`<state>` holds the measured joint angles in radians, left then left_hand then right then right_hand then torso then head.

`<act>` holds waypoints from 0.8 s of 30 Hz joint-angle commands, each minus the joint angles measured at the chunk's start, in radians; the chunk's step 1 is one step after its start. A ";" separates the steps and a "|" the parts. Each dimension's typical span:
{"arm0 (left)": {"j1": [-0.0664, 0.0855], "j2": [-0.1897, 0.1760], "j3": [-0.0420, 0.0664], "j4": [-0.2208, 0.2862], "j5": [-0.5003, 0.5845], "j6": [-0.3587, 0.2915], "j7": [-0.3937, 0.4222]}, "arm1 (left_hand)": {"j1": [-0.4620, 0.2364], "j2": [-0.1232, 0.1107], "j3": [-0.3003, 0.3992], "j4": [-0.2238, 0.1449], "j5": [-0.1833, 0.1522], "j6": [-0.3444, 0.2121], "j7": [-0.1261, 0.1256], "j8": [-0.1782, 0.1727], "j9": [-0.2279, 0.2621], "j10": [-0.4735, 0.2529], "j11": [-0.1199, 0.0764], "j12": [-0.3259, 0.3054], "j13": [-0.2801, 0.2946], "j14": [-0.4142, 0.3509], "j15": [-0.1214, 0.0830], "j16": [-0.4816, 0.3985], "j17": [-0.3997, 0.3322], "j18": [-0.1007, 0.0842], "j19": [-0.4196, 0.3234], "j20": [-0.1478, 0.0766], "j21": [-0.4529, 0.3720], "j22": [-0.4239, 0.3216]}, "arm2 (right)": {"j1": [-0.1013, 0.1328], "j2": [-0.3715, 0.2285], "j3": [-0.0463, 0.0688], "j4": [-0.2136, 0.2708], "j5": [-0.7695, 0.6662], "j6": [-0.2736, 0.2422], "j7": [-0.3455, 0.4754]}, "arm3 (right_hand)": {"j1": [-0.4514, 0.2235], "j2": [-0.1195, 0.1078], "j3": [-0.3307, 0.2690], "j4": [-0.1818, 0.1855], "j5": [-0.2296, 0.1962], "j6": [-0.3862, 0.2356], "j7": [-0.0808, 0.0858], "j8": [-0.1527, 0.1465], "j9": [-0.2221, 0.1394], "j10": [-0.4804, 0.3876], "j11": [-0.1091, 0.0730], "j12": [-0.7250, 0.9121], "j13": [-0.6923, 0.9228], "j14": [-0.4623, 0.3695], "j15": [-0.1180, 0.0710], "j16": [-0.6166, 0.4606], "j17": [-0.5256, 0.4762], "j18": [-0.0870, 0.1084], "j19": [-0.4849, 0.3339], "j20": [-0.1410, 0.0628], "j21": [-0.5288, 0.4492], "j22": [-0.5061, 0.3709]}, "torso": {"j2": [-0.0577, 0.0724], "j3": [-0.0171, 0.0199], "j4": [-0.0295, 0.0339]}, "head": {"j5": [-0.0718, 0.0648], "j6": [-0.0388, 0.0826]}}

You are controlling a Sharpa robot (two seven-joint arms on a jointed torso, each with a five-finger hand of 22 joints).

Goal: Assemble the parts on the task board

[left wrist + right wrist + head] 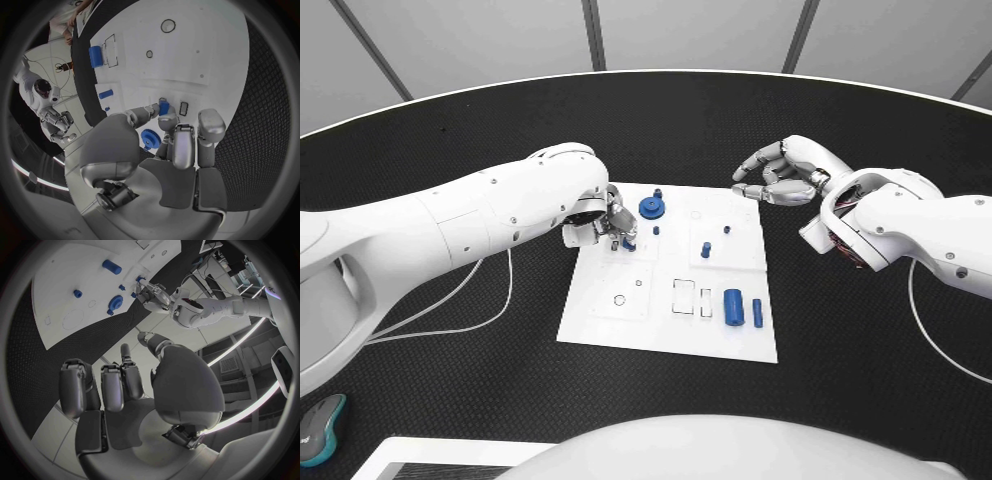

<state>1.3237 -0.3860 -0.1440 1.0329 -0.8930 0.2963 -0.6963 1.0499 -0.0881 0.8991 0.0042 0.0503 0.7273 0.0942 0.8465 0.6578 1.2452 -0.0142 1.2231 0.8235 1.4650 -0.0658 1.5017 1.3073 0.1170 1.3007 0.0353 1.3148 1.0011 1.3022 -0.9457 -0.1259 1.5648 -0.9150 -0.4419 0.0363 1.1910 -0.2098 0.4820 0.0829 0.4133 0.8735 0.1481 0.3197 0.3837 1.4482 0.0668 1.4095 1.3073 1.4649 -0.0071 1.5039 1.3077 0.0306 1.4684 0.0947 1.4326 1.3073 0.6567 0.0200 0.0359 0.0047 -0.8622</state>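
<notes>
Black table (473,380), carrying the white task board (678,318) at its middle. Left hand (603,228) over the board's far-left part, fingertips pinching a small blue part (164,108) beside a blue gear (652,208); right hand (783,172) off the board's far-right corner, fingers curled in, holding nothing. Blue cylinder (733,306) and slim blue pin (757,313) lie at the board's near-right side; short peg (705,250) stands mid-board.

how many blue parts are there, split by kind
gear: 1
large cylinder: 1
slim rod: 1
small upright pegs: 4
small piece pinched by the left hand: 1
total: 8 blue parts
</notes>
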 commanded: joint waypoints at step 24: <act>-0.001 0.007 0.000 -0.004 0.000 0.027 -0.002 | 0.011 0.016 0.035 -0.029 0.003 0.026 -0.035 0.074 0.027 0.009 -0.002 0.003 0.001 0.074 -0.009 0.005 0.149 -0.006 0.009 -0.001 0.006 0.003 | 0.000 -0.001 0.000 0.001 0.000 0.000 0.000 | -0.002 -0.002 0.008 0.000 0.005 -0.006 0.000 0.005 -0.001 0.002 -0.006 0.002 0.122 0.074 -0.008 -0.005 0.136 0.010 0.030 -0.007 -0.003 0.126 | 0.001 -0.0001 0.0005 | -0.001 0.001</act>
<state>1.3223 -0.3800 -0.1440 1.0300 -0.8935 0.3203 -0.6972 1.0500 -0.0881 0.9015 0.0056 0.0504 0.7273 0.0942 0.8683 0.6581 1.2478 -0.0166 1.2231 0.8232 1.4650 -0.0657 1.5017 1.3073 0.1170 1.3007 0.0353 1.3147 1.0033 1.3021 -0.9463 -0.1259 1.5654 -0.9150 -0.4419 0.0363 1.1910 -0.2098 0.4819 0.0829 0.4133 0.8735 0.1481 0.3197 0.3837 1.4481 0.0668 1.4095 1.3079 1.4649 -0.0071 1.5039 1.3075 0.0306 1.4684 0.0947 1.4327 1.3073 0.6579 0.0201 0.0360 0.0045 -0.8601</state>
